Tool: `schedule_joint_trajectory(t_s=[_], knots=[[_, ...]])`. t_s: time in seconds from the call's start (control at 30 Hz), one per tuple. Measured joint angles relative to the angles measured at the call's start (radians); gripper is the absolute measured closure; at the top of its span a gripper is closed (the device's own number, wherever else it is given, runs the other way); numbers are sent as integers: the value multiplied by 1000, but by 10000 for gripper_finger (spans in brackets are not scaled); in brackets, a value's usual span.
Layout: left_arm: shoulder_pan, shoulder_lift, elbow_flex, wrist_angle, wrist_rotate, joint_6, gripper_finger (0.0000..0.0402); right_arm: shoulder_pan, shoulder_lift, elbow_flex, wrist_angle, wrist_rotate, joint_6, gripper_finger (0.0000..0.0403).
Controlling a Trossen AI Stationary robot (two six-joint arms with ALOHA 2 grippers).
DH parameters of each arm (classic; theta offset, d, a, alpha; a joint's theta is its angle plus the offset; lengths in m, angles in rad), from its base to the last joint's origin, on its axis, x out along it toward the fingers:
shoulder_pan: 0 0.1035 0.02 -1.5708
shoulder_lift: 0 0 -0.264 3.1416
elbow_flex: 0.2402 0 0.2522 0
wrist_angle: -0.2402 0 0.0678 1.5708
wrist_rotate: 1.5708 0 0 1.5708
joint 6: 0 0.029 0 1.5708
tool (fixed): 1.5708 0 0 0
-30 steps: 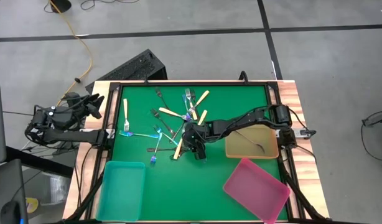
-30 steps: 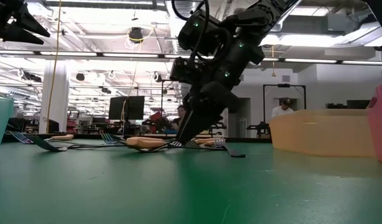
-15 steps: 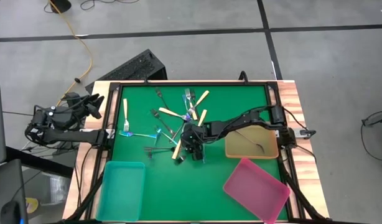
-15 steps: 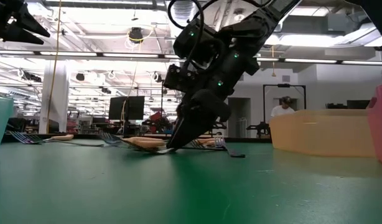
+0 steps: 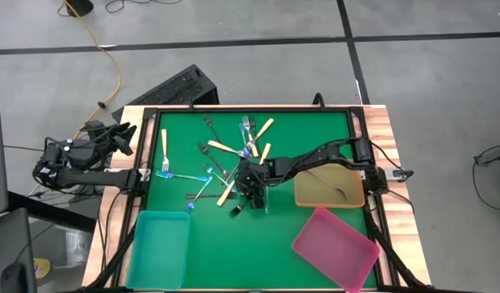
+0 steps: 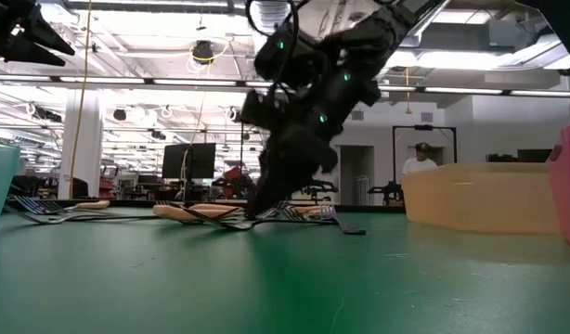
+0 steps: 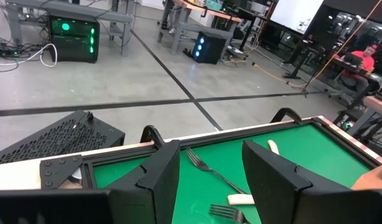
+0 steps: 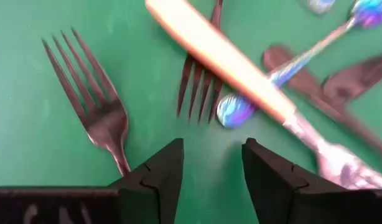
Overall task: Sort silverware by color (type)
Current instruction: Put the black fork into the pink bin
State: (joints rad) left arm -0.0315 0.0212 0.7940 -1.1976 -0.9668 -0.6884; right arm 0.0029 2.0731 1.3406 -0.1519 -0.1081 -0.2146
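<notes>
While my right gripper [image 8: 211, 163] hangs low over the green mat [image 5: 307, 134], its fingers parted with nothing between them, the closest piece in my right wrist view is a dark grey fork [image 8: 94, 102] lying flat, tines fanned, just off one fingertip. A second dark fork [image 8: 200, 87] lies just beyond, its tines under a cream-handled fork [image 8: 222, 62] that crosses it on a slant, with the rounded end of an iridescent blue fork [image 8: 236, 109] touching that cream handle. Farther out in the high view, the rest of the silverware [image 5: 234, 155] lies tangled around mid-mat, a cream-handled piece [image 5: 164, 140] meeting an iridescent blue fork toward the left edge. The tan tray [image 5: 329, 186] already holds one dark piece; the pink tray [image 5: 335, 244] and teal tray [image 5: 159, 244] appear to hold nothing. My left gripper [image 7: 209, 180] waits released off the mat's left side. To do this step well, I judge I should pick the dark fork that lies clear of the others, straddle its neck squarely and press down to the mat before closing, so the crossed pieces are not dragged along
</notes>
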Motion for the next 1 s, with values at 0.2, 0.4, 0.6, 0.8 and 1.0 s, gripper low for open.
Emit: schedule_joint_trajectory(t_s=[0.2,0.4,0.6,0.8,1.0], knots=[[0,0,0,0,0,0,243,46,-5,43,-45,-11,-31,219],[0,0,0,0,0,0,243,78,-6,28,-86,-9,-65,219],[0,0,0,0,0,0,243,78,-6,-6,-76,-2,-66,219],[0,0,0,0,0,0,243,64,-10,-60,-17,-3,-70,219],[0,0,0,0,0,0,243,34,-10,-78,-12,-52,-67,223]])
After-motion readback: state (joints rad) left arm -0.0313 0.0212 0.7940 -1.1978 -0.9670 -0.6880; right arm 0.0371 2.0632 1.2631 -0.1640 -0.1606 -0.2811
